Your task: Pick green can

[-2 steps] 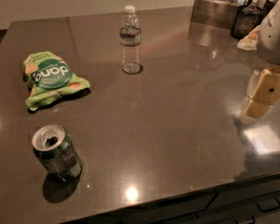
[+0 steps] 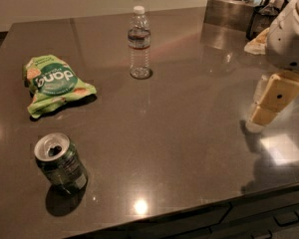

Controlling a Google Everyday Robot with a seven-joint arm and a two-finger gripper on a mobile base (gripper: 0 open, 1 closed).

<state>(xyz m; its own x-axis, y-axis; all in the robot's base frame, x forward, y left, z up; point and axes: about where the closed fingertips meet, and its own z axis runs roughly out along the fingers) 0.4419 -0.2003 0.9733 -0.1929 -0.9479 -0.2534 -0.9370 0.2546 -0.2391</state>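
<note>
The green can (image 2: pixel 61 164) is dark green with an open silver top and stands upright near the front left of the dark table (image 2: pixel 189 143). My gripper (image 2: pixel 270 101), cream-coloured under a white arm, hangs well above the table's right side. It is far to the right of the can and holds nothing that I can see.
A light green crinkled snack bag (image 2: pixel 54 83) lies at the left, behind the can. A clear plastic water bottle (image 2: pixel 139 43) stands upright at the back centre. A metal container (image 2: pixel 229 6) and dark items stand at the back right corner. The table's front edge runs just below the can.
My gripper has shifted very slightly to the left. The can, the bag and the bottle have not moved.
</note>
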